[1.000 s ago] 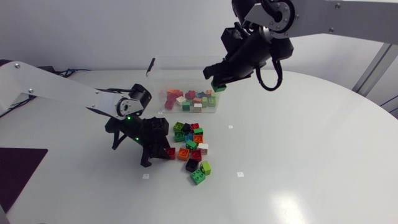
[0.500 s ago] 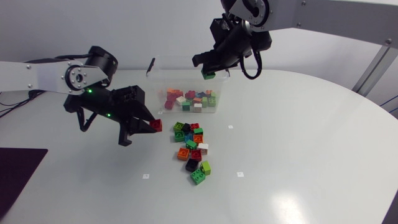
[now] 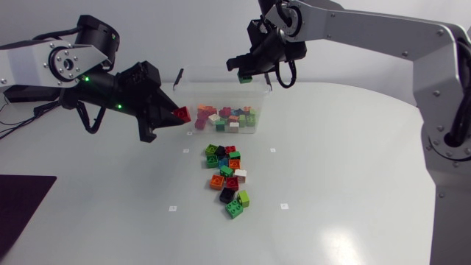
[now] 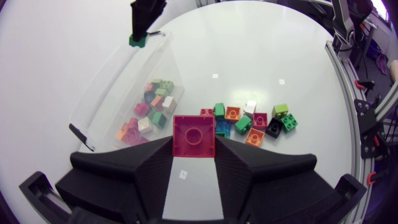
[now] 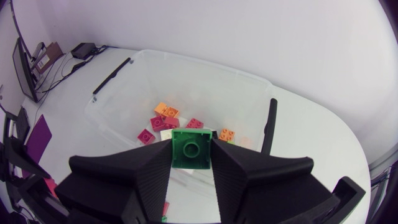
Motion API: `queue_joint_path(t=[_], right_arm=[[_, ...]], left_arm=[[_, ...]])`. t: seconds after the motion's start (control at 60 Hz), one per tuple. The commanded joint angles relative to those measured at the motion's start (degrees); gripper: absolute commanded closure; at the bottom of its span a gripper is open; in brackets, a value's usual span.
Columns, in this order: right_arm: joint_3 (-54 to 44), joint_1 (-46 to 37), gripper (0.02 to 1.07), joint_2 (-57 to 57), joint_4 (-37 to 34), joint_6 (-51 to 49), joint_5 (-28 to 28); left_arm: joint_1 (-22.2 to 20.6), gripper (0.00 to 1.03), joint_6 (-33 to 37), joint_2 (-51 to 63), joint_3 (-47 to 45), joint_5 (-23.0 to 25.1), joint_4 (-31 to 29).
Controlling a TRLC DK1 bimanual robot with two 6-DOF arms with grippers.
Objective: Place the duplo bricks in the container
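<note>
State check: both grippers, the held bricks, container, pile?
left gripper, shut on red brick, beside container
right gripper, shut on green brick, over container
container, open-topped, partly filled
loose bricks, clustered on table, ungrasped

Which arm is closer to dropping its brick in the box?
Right, probably: the right gripper holds the green brick over the container edge; the left gripper holds its red brick outside it.
</note>
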Motion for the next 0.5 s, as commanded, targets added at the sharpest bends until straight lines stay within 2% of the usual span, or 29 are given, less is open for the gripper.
queue_joint_path(t=[0.0, 0.117, 0.167, 0.283, 0.333, 0.383, 0.483], right_arm=[[3.49, -0.50, 0.76, 3.08, -0.37, 0.51, 0.32], [6.57, -0.76, 0.74, 4.92, -1.07, 0.51, 0.68], [8.59, -0.85, 0.65, 6.24, -1.78, 0.42, 1.38], [16.68, -1.46, 0.32, 11.08, -7.23, 0.25, 1.38], [18.70, -1.64, 0.15, 12.13, -8.72, 0.16, 1.38], [19.32, -1.73, 0.08, 12.22, -9.51, 0.07, 1.38], [18.35, -1.81, 0.07, 10.46, -10.48, -0.02, 1.47]], left_arm=[[0.59, 0.72, -3.71, 1.28, 3.07, 1.05, 1.52], [0.50, 0.72, -7.14, 1.80, 4.56, 1.05, 3.98], [0.50, 0.72, -8.98, 2.07, 4.91, 1.05, 5.92], [0.50, 0.72, -13.38, 3.91, 7.11, 1.05, 9.61], [0.50, 0.72, -14.70, 5.23, 8.69, 0.96, 9.87], [0.41, 0.72, -14.96, 6.11, 9.75, 0.96, 10.05], [0.24, 0.72, -17.42, 7.52, 10.98, 0.26, 12.51]])
